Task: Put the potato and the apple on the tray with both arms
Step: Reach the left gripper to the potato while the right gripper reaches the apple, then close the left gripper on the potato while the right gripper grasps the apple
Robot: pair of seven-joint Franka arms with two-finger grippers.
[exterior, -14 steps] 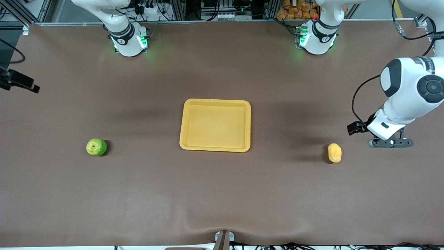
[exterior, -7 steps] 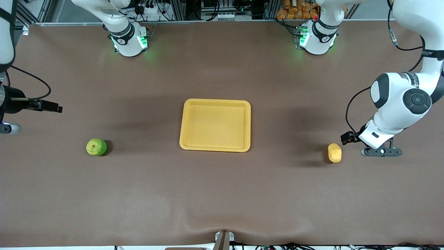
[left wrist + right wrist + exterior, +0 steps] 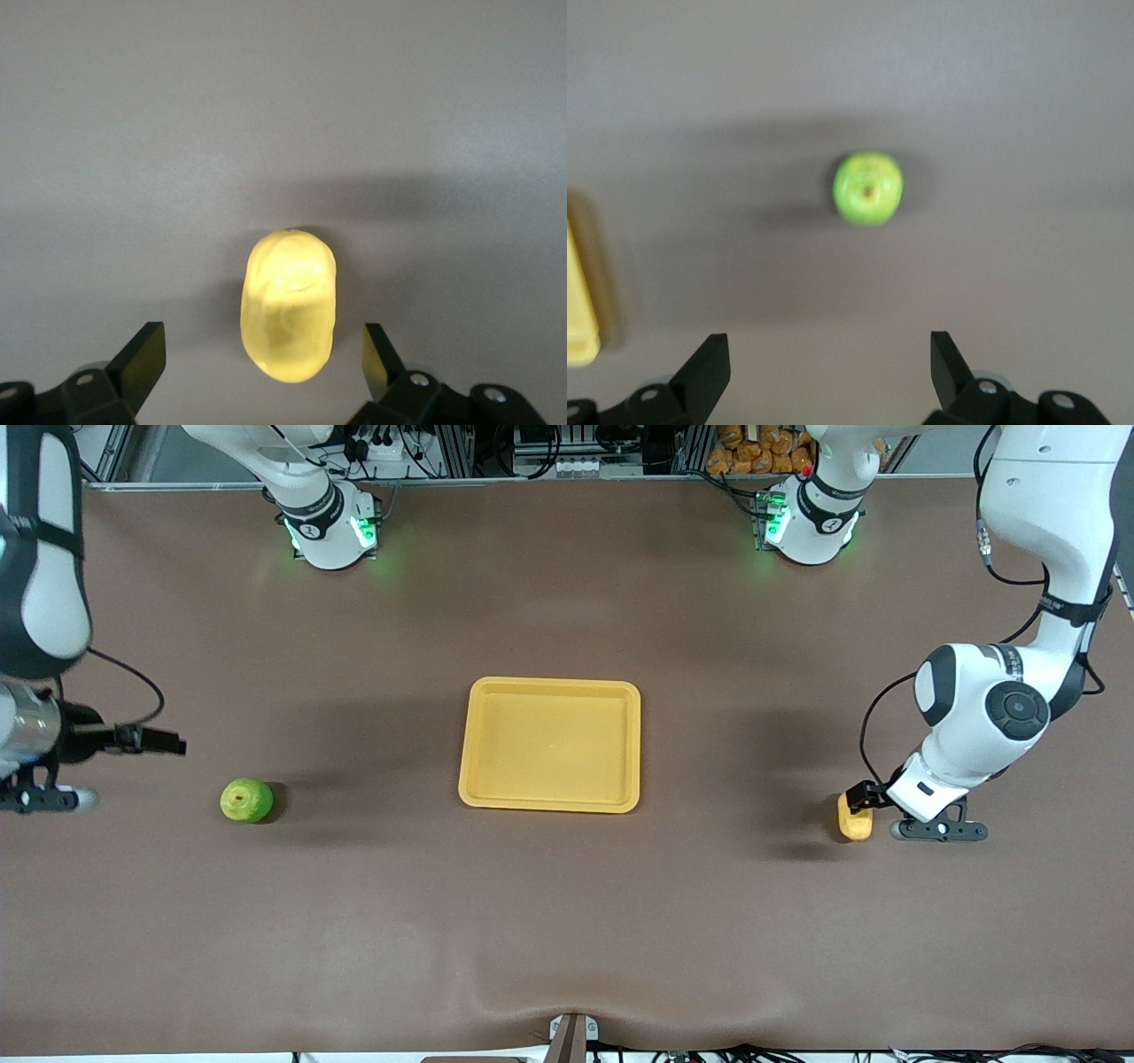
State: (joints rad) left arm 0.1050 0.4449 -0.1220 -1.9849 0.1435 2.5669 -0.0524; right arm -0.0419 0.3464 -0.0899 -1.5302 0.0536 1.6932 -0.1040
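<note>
The yellow-orange tray point(image 3: 549, 744) lies at the table's middle. The pale-yellow potato point(image 3: 856, 821) lies on the table toward the left arm's end. My left gripper point(image 3: 864, 797) is open just over it. In the left wrist view the potato point(image 3: 289, 305) lies between the spread fingers of the left gripper point(image 3: 260, 345), touching neither. The yellow-green apple point(image 3: 246, 800) lies toward the right arm's end. My right gripper point(image 3: 161, 741) is open and empty over the table beside the apple, well short of it. In the right wrist view the apple point(image 3: 868, 188) lies ahead of the right gripper point(image 3: 828, 347).
The brown table mat point(image 3: 567, 921) has a raised wrinkle near its front edge. The two arm bases with green lights point(image 3: 328, 531) stand at the table's back edge. A corner of the tray point(image 3: 579, 305) shows in the right wrist view.
The left gripper has come down and across onto the potato. The right arm has swung into view, its gripper moving toward the apple. The fruits and the tray have not moved.
</note>
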